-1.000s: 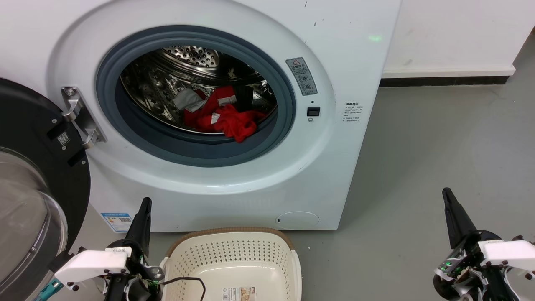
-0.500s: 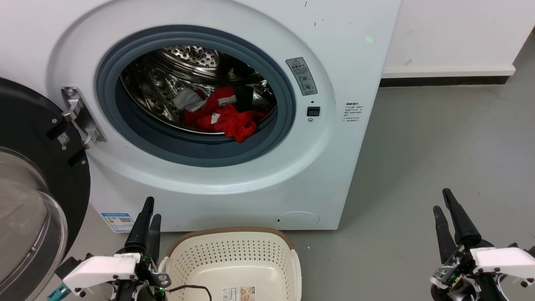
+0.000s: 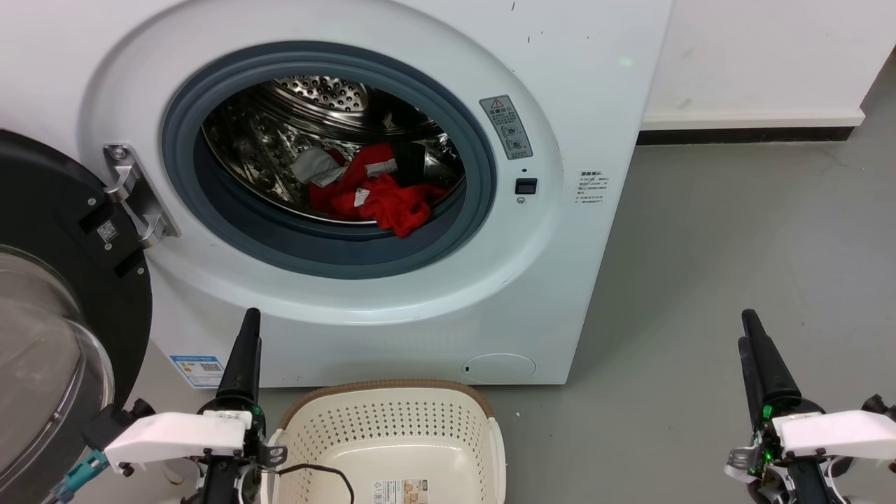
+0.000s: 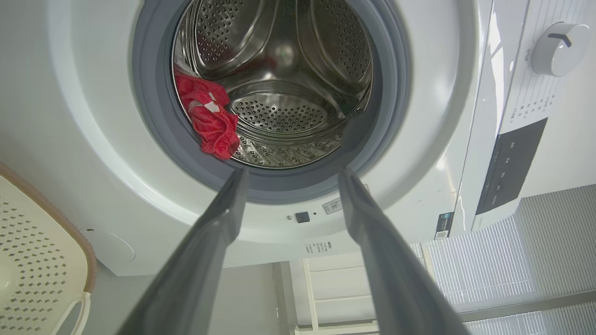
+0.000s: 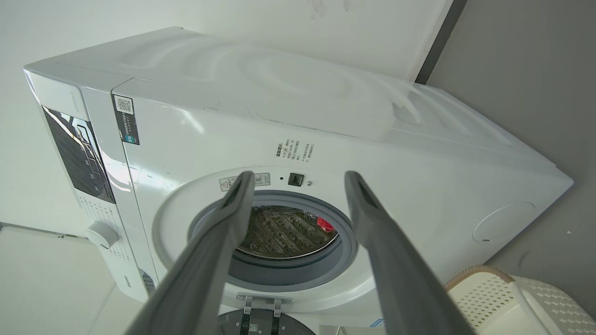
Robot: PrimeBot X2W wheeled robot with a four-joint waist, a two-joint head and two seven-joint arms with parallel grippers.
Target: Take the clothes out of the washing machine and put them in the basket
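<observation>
The white washing machine [image 3: 392,308] stands with its door open, and the red clothes [image 3: 381,199] lie at the front right of the steel drum, partly over the grey ring. In the left wrist view the clothes [image 4: 209,123] hang at the drum's left edge. The cream basket [image 3: 392,420] sits on the floor below the drum opening, holding only its label. My left gripper [image 3: 250,318] points up beside the basket's left rim; its wrist view shows it open [image 4: 292,173] with nothing held. My right gripper [image 3: 747,325] is far right over the floor, open [image 5: 299,174] with nothing held.
The black-framed glass door [image 3: 63,294] hangs open at the far left, close to my left arm. A black cable [image 3: 315,469] loops over the basket's left side. Grey floor [image 3: 700,266] stretches right of the machine up to a white wall with a dark baseboard [image 3: 742,134].
Both grippers turned at the wrist, so each pair of fingers now lines up as one in the head view. The left gripper rose slightly. The clothes and basket stayed put.
</observation>
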